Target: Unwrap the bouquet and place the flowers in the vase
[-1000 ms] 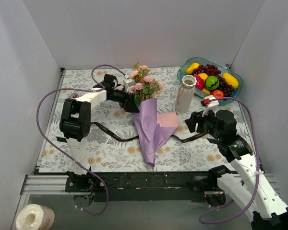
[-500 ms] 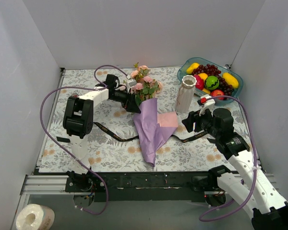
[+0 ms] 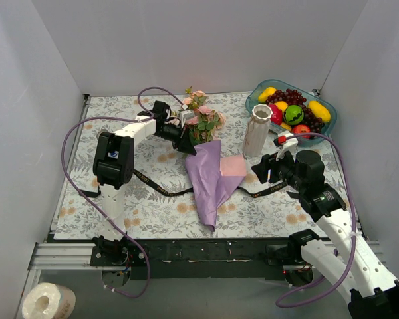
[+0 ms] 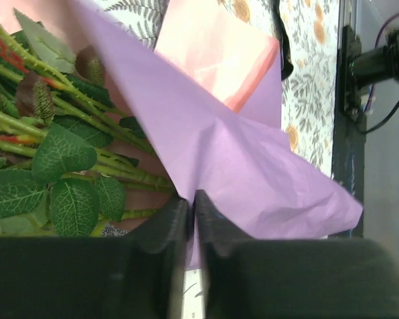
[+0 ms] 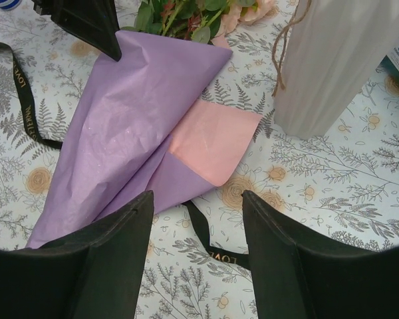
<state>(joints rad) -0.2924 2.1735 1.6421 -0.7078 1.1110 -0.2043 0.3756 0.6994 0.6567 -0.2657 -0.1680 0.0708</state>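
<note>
The bouquet [image 3: 203, 143] lies at the far middle of the tabletop [image 3: 120, 212], just left of the vase [image 3: 257, 131], with its paper [image 3: 209, 176] still folded over the stems and the ribbon [image 3: 153, 185] loose. The left end effector [image 4: 191, 206] has its jaws almost together, and they seem to pinch the edge of the paper. The right end effector [image 5: 196, 226] hangs apart over the paper and holds nothing. The paper looks thin, light and easy to tear, so I would pull it slowly. The flowers [image 3: 201, 119] seem light, with springy stems [image 4: 86, 126]. I judge the bare stems below the leaves the best place to hold, not the soft blooms.
</note>
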